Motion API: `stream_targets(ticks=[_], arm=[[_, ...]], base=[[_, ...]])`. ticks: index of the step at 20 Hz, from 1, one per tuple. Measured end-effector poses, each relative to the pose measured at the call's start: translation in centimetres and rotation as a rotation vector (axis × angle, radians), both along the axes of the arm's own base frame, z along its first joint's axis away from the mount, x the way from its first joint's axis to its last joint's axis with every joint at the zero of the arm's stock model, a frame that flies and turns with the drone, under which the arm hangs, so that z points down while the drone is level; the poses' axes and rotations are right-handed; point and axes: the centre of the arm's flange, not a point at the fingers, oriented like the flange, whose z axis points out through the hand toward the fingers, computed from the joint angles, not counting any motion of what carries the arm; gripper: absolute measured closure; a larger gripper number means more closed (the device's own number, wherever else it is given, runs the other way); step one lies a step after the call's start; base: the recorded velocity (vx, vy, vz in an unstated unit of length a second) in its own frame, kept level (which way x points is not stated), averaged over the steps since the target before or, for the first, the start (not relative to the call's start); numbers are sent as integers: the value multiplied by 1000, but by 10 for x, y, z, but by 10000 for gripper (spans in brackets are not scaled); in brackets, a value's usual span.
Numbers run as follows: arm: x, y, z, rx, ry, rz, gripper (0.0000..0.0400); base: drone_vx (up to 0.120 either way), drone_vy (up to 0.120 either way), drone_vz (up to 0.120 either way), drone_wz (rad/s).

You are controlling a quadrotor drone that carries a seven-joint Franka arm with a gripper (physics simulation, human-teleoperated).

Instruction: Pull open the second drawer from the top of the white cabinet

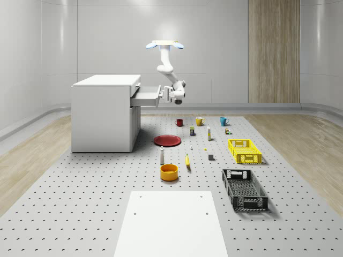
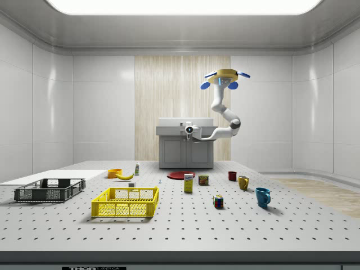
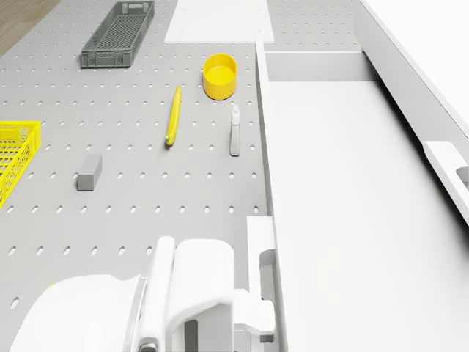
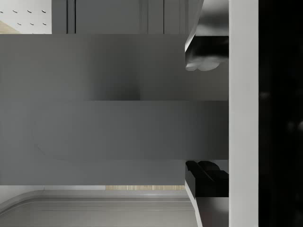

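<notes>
Currently logged, item by item. My quadrotor drone (image 1: 164, 45) with blue rotor guards hovers in the air beside the white box-shaped cabinet (image 1: 104, 115), off its drawer side, above the grey perforated floor (image 1: 80, 198). From it I see the white jointed arm (image 1: 167, 69) hanging down and bending toward the cabinet front.

The pulled-out white drawer (image 1: 144, 97) sits just under the cabinet top and juts toward the whole-scene view's right; from the drone view I see its bare interior floor (image 3: 352, 205) and its front panel edge-on. Which drawer in the stack it is, I cannot tell.

My white two-finger gripper (image 1: 172, 96) is level with the drawer front, touching it at the handle (image 3: 267, 275). In the wrist view both dark fingertips (image 4: 203, 59) are on the same side of the white bar, one above the other, and whether the jaws are pinching the handle, I cannot tell.

Floor stock: round red plate (image 1: 168, 141), yellow-orange bowl (image 1: 169, 172), banana (image 1: 187, 160), white spray bottle (image 1: 162, 156), small grey block (image 1: 211, 157), yellow slatted crate (image 1: 244, 151), black slatted crate (image 1: 244, 189), red mug (image 1: 179, 122), yellow mug (image 1: 199, 121), blue mug (image 1: 223, 121), flat white board (image 1: 170, 224).
</notes>
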Motion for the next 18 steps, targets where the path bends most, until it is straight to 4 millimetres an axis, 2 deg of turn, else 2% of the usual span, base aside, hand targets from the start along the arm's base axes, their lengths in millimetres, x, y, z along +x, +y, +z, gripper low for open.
stream_targets(ticks=[18], arm=[[0, -1, 0, 3, -8, -1, 100]], base=[[0, 4, 0, 0]])
